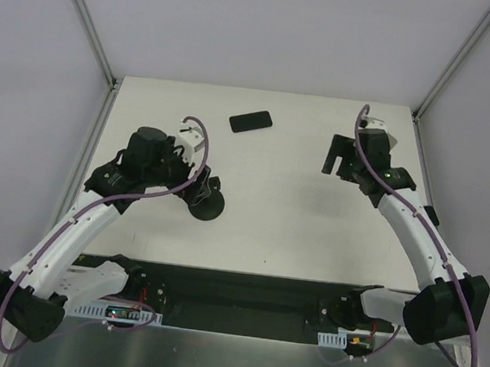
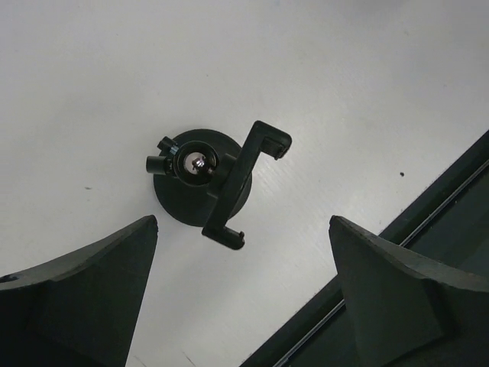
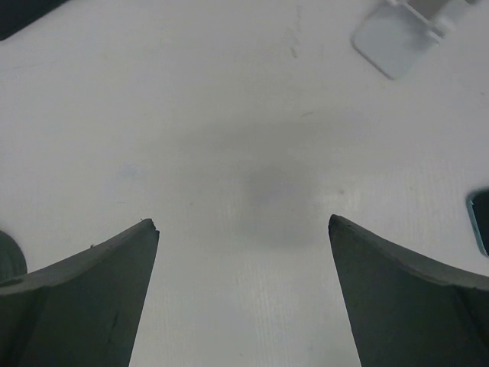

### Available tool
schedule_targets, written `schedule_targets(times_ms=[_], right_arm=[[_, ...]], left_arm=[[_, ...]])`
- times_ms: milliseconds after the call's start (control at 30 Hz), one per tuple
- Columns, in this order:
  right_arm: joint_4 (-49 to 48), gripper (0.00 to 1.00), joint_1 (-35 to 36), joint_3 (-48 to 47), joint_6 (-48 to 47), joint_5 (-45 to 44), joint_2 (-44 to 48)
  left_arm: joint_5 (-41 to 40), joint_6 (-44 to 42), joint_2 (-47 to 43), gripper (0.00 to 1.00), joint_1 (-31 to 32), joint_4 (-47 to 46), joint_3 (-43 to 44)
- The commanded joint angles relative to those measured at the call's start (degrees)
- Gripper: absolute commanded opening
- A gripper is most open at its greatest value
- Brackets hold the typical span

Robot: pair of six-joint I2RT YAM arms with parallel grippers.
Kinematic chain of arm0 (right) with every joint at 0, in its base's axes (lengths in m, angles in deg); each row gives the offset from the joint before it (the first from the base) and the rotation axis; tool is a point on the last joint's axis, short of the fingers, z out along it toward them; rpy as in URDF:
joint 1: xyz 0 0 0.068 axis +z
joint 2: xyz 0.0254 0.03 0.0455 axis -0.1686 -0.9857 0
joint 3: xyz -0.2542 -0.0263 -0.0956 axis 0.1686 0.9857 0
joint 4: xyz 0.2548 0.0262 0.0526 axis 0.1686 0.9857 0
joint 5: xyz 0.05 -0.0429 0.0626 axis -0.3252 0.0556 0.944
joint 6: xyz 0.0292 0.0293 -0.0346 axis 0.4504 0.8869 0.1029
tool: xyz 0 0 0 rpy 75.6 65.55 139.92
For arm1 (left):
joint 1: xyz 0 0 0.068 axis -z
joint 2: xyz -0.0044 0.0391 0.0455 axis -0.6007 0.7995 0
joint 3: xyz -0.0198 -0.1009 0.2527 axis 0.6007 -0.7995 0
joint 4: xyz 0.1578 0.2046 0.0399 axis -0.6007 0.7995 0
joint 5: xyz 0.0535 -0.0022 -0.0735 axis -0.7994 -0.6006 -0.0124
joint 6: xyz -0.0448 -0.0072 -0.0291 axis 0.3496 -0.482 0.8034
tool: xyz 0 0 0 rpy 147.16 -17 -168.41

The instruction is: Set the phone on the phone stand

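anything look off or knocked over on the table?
Nothing stands out. The phone lies flat, slightly skewed. The black holder stands on its disc base. The phone stand looks intact but is only partly in frame. No spills or damage.

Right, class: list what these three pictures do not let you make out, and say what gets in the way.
Phone stand: cut off by the top edge in the right wrist view; mostly hidden behind the right arm in the top view.
Phone: too small in the top view to tell which face is up.
Teal-edged dark thing: cut off by the right edge of the right wrist view; cannot be identified.
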Motion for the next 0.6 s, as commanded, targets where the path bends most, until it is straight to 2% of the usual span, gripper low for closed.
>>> schedule_targets(times_ms=[0,67,200,367,467,567], right_arm=[[10.51,0.96,-9.57,0.35,7.48,-2.2,4.76],[11.85,0.96,-14.48,1.05,9.51,-2.2,6.52],[14.74,0.96,-21.53,2.02,13.72,-4.23,7.58],[14.49,0.96,-34.25,1.67,18.21,5.26,3.99],[15.1,0.96,-39.36,0.62,16.55,10.18,-0.58],[15.8,0.96,-42.98,0.0,15.67,10.98,-4.36]], left_arm=[[-4.01,3.97,-6.79,0.93,0.3,-3.9,-2.13],[-5.78,5.99,-9.51,0.94,0.3,-5.13,-2.92],[-4.37,8.72,-13.82,0.93,0.3,-9.51,-5.38],[-6.3,9.07,-19.36,0.93,0.21,-14.97,-9.25],[-9.2,11.0,-21.12,0.97,0.3,-17.79,-12.76],[-10.44,11.97,-20.86,0.98,0.47,-18.23,-13.39]])
